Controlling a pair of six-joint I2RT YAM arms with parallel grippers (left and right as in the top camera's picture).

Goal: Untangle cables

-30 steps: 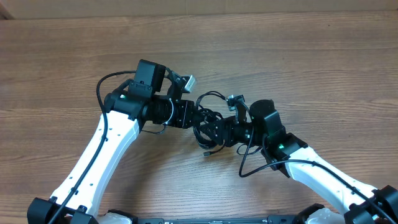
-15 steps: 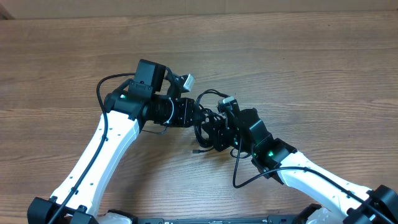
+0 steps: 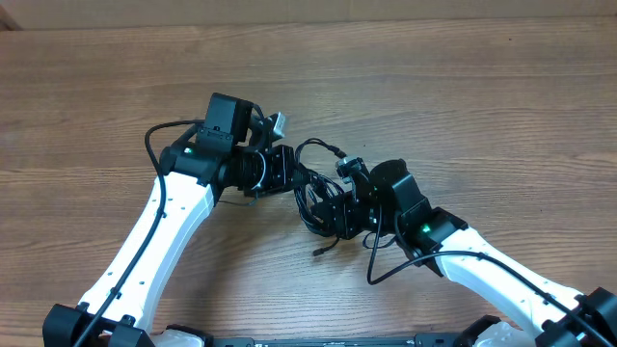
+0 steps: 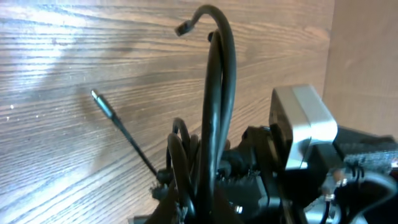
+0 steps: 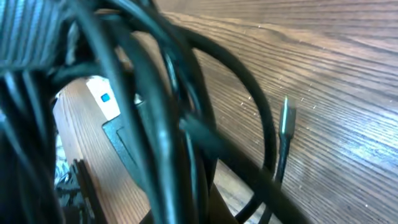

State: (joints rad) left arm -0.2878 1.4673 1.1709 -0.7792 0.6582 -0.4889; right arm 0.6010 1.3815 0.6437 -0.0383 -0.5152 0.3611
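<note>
The cables (image 3: 310, 189) are a tangle of thin black cords in the middle of the wooden table (image 3: 463, 96), held between both arms. My left gripper (image 3: 289, 175) is shut on the tangle's left side. My right gripper (image 3: 335, 206) is shut on its right side. One loop (image 3: 314, 145) arcs toward the far side, and a loose plug end (image 3: 318, 250) trails toward the front. In the left wrist view the cords (image 4: 214, 124) rise from my shut left gripper (image 4: 205, 211), and a silvery plug (image 4: 99, 103) sticks out left. Blurred strands (image 5: 155, 112) fill the right wrist view.
The right arm's own thicker black wire (image 3: 378, 270) loops over the table in front of the tangle. The left arm's wire (image 3: 154, 140) curves out to the left. In the left wrist view the right arm's grey camera housing (image 4: 301, 124) sits close behind the cords.
My right gripper has gone from part open to shut on the tangle and shifted toward the front. The left gripper stayed shut and edged slightly left with the bundle.
</note>
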